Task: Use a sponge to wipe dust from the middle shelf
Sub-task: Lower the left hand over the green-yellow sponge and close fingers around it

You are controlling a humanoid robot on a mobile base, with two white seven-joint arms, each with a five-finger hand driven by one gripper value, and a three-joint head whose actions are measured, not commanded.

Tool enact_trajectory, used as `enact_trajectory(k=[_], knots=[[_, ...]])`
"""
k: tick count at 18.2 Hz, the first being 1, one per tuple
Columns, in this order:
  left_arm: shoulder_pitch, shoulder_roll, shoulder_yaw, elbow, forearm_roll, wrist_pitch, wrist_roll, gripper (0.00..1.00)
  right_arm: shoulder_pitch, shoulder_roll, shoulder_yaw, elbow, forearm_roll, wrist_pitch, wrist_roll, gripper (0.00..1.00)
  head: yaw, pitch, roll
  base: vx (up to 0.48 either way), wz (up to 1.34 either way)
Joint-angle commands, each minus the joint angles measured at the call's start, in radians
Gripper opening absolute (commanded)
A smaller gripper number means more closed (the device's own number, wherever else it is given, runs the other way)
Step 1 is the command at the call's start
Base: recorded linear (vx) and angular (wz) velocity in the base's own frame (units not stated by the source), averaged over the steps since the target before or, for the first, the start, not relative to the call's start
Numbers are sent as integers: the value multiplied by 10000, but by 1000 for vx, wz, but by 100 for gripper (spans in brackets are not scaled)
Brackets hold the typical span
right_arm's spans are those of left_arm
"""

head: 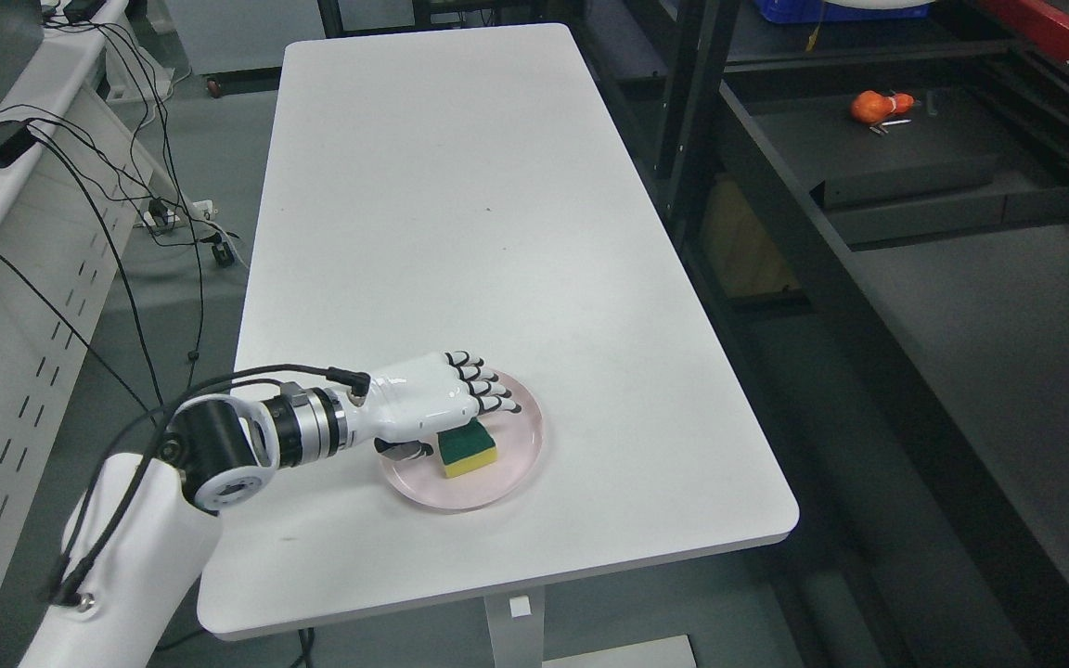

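Lab: cabled bench [24, 213], metal racking [869, 278]

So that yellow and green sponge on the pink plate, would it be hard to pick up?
Probably not. The sponge looks like soft foam, so likely light and squashy under the left robot hand. Its blocky shape shouldn't roll. The plate looks smooth and might slide.

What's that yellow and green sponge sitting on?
The sponge lies on a pink plate on the white table. The robot's left hand hovers over its far side, hiding part of the plate behind it.
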State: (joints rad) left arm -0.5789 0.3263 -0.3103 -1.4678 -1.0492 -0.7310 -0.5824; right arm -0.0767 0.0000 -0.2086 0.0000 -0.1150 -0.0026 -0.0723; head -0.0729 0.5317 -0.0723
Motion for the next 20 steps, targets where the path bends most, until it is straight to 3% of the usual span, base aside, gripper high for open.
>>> enact_trajectory(k=[1,5,12,16,20], knots=[[37,-333,-824,565,-62,-68,-20,86,0,-175,0,-175,0,731,2,100,0,0,0,0,0],[6,-425,-610,841,-62,-53,-250,77,0,-175,0,-175,0,731,2,100,0,0,0,0,0],[-24,-593,279,826,61,-68,-542,44,0,-175,0,-175,0,731,-13,100,0,0,0,0,0],[-224,-1114,1474,796,595,-267,-542,32,0,-175,0,-175,0,731,2,100,0,0,0,0,0],[112,-1346,2472,749,1962,-344,-542,7,0,-175,0,-175,0,731,2,100,0,0,0,0,0]])
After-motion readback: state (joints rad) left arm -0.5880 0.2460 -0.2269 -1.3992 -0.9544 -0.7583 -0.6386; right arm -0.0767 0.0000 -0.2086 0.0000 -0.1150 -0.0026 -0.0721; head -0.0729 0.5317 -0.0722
